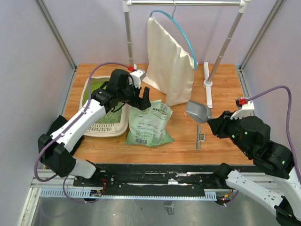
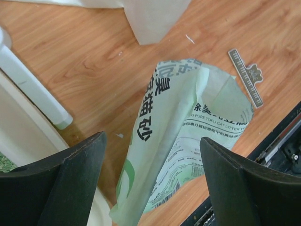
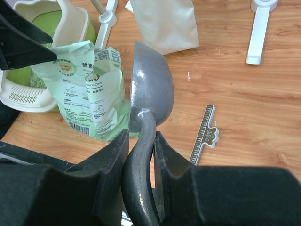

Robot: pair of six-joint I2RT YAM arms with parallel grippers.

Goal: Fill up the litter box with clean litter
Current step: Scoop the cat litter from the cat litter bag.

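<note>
The beige litter box (image 1: 104, 128) with its lime-green inside stands at the left. A patch of speckled clean litter (image 2: 4, 164) shows in it; the left arm hides most of the inside. My left gripper (image 1: 141, 97) hovers open beside the box, over the top of the green printed bag (image 1: 150, 125). In the left wrist view the bag's raised edge (image 2: 188, 136) stands between my spread fingers (image 2: 70, 183), touching neither. My right gripper (image 3: 141, 136) is shut on the handle of the grey metal scoop (image 3: 150, 89), held above the table to the right of the bag.
A cream cloth bag (image 1: 169, 66) hangs from a white rack (image 1: 129, 33) at the back. The rack's white foot (image 1: 207, 89) lies on the table. A small grey clip (image 1: 201, 136) lies right of the green bag.
</note>
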